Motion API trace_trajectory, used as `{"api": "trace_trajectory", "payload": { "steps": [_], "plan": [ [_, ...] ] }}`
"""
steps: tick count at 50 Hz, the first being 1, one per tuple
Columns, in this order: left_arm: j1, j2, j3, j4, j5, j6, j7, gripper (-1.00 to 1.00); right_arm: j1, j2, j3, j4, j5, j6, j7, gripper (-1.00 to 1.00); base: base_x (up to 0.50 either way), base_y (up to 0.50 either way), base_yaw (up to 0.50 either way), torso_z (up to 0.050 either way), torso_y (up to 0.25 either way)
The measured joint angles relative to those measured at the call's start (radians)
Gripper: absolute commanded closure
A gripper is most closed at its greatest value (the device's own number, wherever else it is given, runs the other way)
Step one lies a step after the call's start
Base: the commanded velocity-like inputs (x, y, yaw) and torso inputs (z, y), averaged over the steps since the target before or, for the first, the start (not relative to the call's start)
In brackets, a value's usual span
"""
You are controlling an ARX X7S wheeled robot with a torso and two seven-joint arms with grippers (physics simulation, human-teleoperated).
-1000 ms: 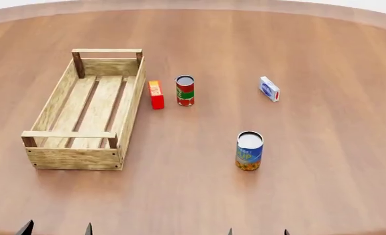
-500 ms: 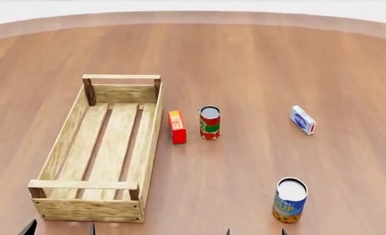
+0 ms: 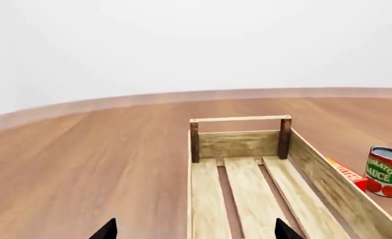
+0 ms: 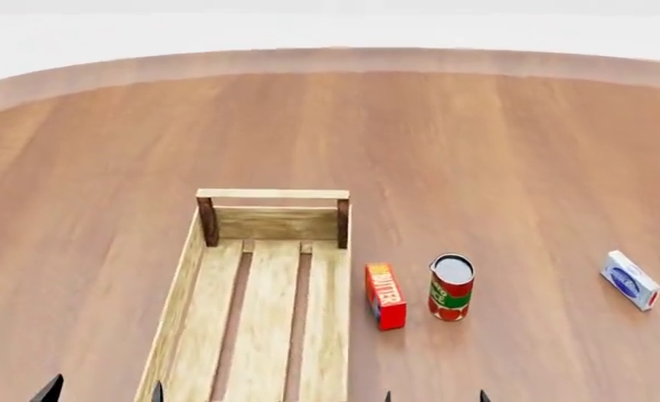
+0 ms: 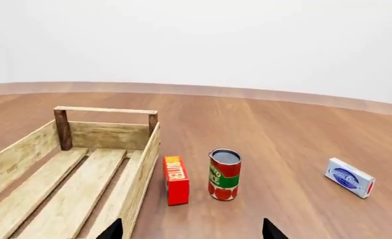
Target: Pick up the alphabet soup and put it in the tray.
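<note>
The alphabet soup is out of view in all three views. The tray [image 4: 272,194], a long light-wood crate with a slatted floor, runs off the head view's lower edge left of centre; it also shows as the tray [image 3: 241,119] and the tray [image 5: 105,110], with nothing in it. Only the dark fingertips of my left gripper [image 4: 101,394] and right gripper [image 4: 436,396] show at the bottom edge. The left gripper [image 3: 194,232] is open, hanging over the tray's left side wall. The right gripper [image 5: 192,231] is open over bare table beside the tray's right wall.
A red butter box [image 4: 385,295] stands just right of the tray, with a red-and-green tomato sauce can [image 4: 451,287] beside it. A small white-and-blue box [image 4: 630,280] lies further right. The round wooden table's far edge [image 4: 330,59] curves across the back.
The head view has swung up and left: tray, butter box and tomato can slid down and right in frame, and the alphabet soup dropped out of the bottom edge. The fingertips stay in place.
</note>
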Motion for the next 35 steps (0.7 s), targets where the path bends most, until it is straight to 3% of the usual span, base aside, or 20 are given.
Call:
{"api": "trace_trajectory", "payload": {
  "steps": [22, 35],
  "plan": [
    [-0.002, -0.022, 0.026, -0.001, -0.014, 0.005, -0.027, -1.00, 0.001, 0.018, -0.021, -0.005, 0.024, 0.001, 0.024, -1.00, 0.50, 0.23, 0.00, 0.000, 0.001],
    [-0.004, -0.031, 0.035, 0.000, -0.026, 0.007, -0.040, -1.00, -0.005, 0.025, -0.009, -0.044, 0.069, 0.050, 0.045, -1.00, 0.01, 0.00, 0.00, 0.000, 0.000]
  ]
}}
